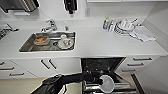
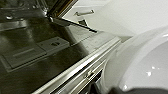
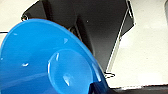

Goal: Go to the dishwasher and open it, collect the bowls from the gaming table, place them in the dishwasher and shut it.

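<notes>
Standing open under the white counter (image 1: 100,47), the dishwasher (image 1: 102,65) has its door (image 1: 112,82) dropped flat toward the floor, and the dark cavity behind it sits between white cabinet drawers (image 1: 140,63) on one side and cupboard doors (image 1: 47,64) on the other. In the left wrist view the door's inner face (image 2: 37,60) is a broad dark panel with a steel edge running along it, and there is free space above it.

The left arm (image 1: 65,80) reaches in low from the left side, stretched across the front of the cupboards with its end over the open door. At its tip it carries a white bowl (image 1: 107,83), tilted and hanging just above the door; the same bowl looms large and pale in the left wrist view (image 2: 145,62). I cannot tell how the fingers sit on it.

In the right wrist view a bright blue bowl (image 3: 47,62) is held close to the camera, tipped on edge, with my own dark base and the pale floor beyond it; the grip itself is hidden.

Up on the counter, the steel sink (image 1: 47,42) holds an orange-brown bowl (image 1: 40,40) and a white dish (image 1: 66,43). Farther along, a stack of white plates and cups (image 1: 124,26) stands beside a folded cloth (image 1: 144,33).
</notes>
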Robot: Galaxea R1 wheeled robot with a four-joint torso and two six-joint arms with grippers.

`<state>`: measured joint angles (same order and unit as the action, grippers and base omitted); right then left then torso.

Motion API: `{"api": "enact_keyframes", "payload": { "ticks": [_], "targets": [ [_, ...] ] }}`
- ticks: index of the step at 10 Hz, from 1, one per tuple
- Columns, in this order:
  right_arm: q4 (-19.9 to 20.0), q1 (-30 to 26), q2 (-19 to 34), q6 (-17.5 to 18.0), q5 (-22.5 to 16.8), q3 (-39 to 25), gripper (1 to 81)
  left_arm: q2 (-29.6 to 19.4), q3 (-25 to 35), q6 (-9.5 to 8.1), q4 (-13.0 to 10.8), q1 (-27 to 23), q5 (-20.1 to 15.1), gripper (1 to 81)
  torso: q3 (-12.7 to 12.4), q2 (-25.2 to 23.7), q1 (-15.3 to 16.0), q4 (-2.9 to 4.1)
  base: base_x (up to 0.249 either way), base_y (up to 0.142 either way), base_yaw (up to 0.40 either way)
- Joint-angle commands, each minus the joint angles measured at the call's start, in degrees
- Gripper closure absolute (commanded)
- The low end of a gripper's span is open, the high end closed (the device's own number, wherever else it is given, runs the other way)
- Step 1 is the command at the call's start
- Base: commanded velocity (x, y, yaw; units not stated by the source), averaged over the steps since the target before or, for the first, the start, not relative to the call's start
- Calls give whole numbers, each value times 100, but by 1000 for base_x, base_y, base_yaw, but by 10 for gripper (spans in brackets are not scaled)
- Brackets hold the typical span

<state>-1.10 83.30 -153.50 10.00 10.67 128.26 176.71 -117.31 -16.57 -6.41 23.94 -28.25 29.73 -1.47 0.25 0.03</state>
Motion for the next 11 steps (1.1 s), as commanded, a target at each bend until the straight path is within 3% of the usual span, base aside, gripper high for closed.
{"api": "enact_keyframes", "payload": {
  "ticks": [1, 3, 7, 11],
  "targets": [
    [-40, 43, 107, 2, -416, -39, 811, 207, 208, -13, 158, -833, -146, 811, 0, 0, 0, 0, 0, 0, 0],
    [-40, 69, 116, 2, -416, -39, 811, -39, 156, -40, 149, -1035, -146, 811, 0, 0, 0, 0, 0, 0, 0],
    [-40, 43, 107, 2, -416, -47, 811, -935, 542, -277, 167, -1449, -181, 811, 0, 0, 2, 0, 0, 0, 0],
    [-48, 43, 80, 2, -425, -39, 811, -892, 542, -286, 158, -1545, -181, 811, 0, 2, 2, 0, 0, 0, 0]
  ]
}}
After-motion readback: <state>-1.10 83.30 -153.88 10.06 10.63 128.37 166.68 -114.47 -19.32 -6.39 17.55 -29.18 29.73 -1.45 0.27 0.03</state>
